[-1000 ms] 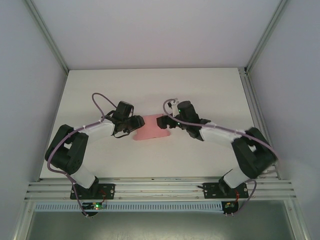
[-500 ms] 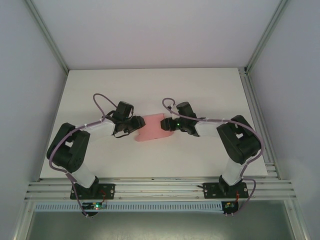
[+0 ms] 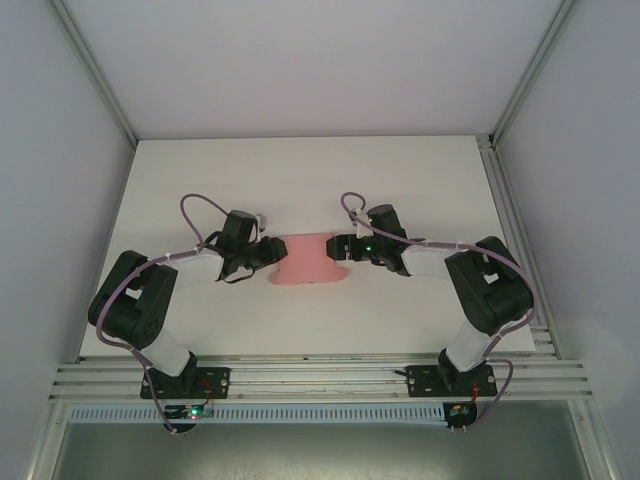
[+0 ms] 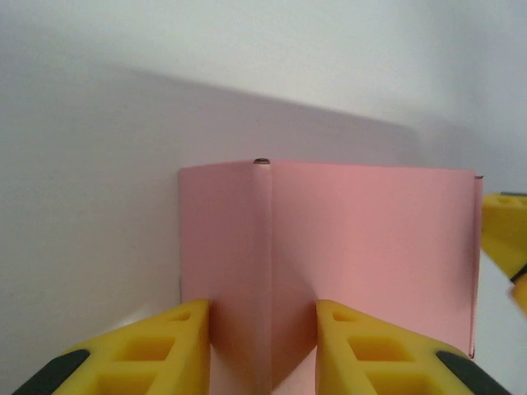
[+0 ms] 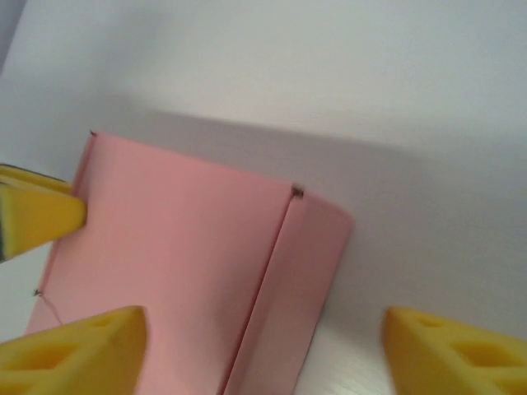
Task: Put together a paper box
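Note:
The pink paper box [image 3: 305, 260] lies flat on the white table between both arms. In the left wrist view a raised crease runs up the paper box [image 4: 346, 247], and my left gripper [image 4: 263, 350] has its yellow fingers [image 4: 169, 350] against the card on either side of that crease, parted over it. My left gripper [image 3: 274, 252] sits at the box's left end. My right gripper [image 3: 337, 246] is at the right end. In the right wrist view my right gripper [image 5: 263, 354] stands wide open over the box's [image 5: 181, 247] folded side panel, its right finger clear of the card.
The white table [image 3: 300, 170] stretches beyond the box to the back wall. Metal frame posts [image 3: 510, 110] and side walls bound it. The arm bases stand on a rail [image 3: 320, 378] at the near edge. The other gripper's yellow fingertip [image 5: 41, 216] touches the box's far corner.
The right arm has folded its elbow inward and its gripper has shifted slightly at the box's right end. The left gripper has barely moved. The box now lies squarer.

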{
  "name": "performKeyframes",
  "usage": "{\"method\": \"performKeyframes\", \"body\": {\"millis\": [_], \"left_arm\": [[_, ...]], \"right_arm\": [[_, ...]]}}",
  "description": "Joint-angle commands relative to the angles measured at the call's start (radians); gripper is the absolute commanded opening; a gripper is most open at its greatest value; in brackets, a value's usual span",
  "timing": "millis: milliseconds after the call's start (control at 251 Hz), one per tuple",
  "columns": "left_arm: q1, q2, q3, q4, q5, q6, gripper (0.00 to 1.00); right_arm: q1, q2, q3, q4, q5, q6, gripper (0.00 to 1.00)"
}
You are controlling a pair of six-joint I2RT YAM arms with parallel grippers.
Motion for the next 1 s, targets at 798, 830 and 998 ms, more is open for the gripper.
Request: {"method": "performKeyframes", "body": {"millis": [798,830,998], "left_arm": [[0.099,0.025,-0.192,0.414,0.239,-0.116,0.23],[0.099,0.028,-0.190,0.414,0.244,-0.115,0.23],[0.099,0.013,-0.211,0.410,0.227,-0.106,0.15]], "right_arm": [[-0.019,0.188,0.011,0.292,-0.434,0.299,0.84],[-0.018,0.187,0.008,0.316,-0.441,0.310,0.84],[-0.020,0.122,0.001,0.284,-0.420,0.295,0.84]]}}
